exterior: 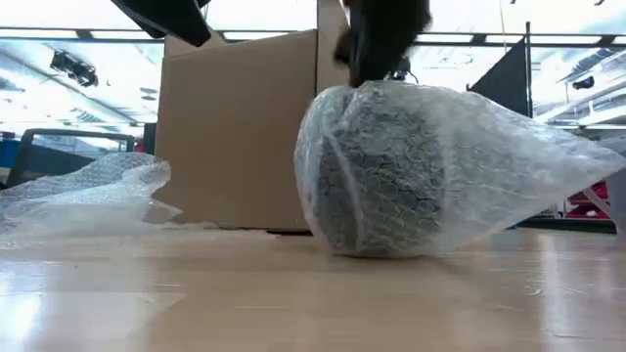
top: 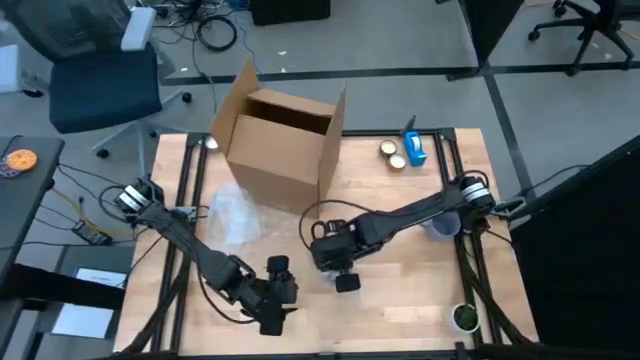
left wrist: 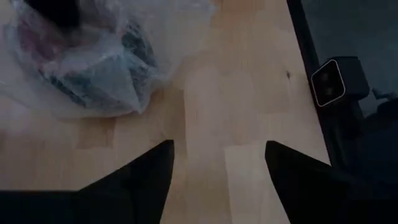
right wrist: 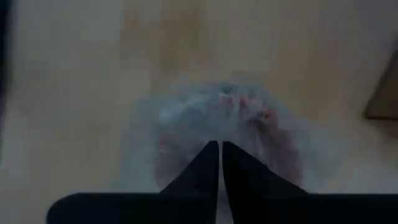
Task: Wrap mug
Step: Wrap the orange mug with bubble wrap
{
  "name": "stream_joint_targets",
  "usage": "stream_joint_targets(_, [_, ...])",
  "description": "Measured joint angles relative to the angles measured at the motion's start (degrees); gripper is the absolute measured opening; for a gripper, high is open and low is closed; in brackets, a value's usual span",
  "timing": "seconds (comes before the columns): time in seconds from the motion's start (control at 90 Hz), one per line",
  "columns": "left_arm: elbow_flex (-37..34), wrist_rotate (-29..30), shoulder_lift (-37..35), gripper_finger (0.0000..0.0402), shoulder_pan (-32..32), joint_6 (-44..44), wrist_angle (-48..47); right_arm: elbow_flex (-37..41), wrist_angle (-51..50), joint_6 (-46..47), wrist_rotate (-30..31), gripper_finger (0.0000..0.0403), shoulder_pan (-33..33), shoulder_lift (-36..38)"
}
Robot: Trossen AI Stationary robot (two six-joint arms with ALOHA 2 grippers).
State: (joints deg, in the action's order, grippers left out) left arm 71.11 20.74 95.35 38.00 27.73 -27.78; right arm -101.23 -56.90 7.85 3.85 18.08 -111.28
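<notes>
Mug (exterior: pixel 377 171) is sitting on the table (top: pixel 400 300) near centre, already bundled in bubble wrap (exterior: pixel 509 166) — dark patterned body showing through the film in the low view, the loose end of the wrap trailing off to one side in a cone.

Right gripper (right wrist: pixel 219 165) is coming down onto the top of the bundle, fingers closed together on a pinch of the film rather than on the mug itself. In the high view it is sitting at about 6 o'clock from the cardboard box (top: pixel 285 140). Judgement: it is holding there to keep the gathered wrap from springing open and to pin the bundle in place.

Left gripper (left wrist: pixel 217 180) is hovering over bare table at roughly 8 o'clock from the bundle, fingers spread apart and holding nothing. Its wrist view is looking across at the wrapped mug (left wrist: pixel 93 62), just beyond its fingertips. Judgement: it is standing ready to take the loose tail or tuck it under — not in contact yet.

A second sheet of bubble wrap (top: pixel 235 215) is lying flat at 9 to 10 o'clock from the mug, beside the box, apparently spare. The box is standing open at 12 o'clock, flaps up — likely the destination.

Tape rolls (top: pixel 392 155) and a blue item (top: pixel 414 148) are sitting at the far edge, about 1 o'clock, well apart from the work.

Judgement: wrapping is mostly done; the open tail is the weak point.
</notes>
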Motion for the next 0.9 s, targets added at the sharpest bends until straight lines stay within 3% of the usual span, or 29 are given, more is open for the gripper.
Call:
stream_joint_targets(0.211, [0.0,0.2,0.0,0.0239,0.0,0.2,-0.1,-0.2,0.3,1.4,-2.4,0.0,0.7,-0.2])
stream_joint_targets(0.689, [0.0,0.6,0.0,0.0239,0.0,0.1,0.0,14.4,8.2,3.0,-5.2,0.0,-2.5,-1.1])
stream_joint_targets(0.9, [0.0,1.7,0.0,0.0239,0.0,0.0,0.0,13.4,7.4,2.3,-5.1,0.0,-3.2,-1.0])
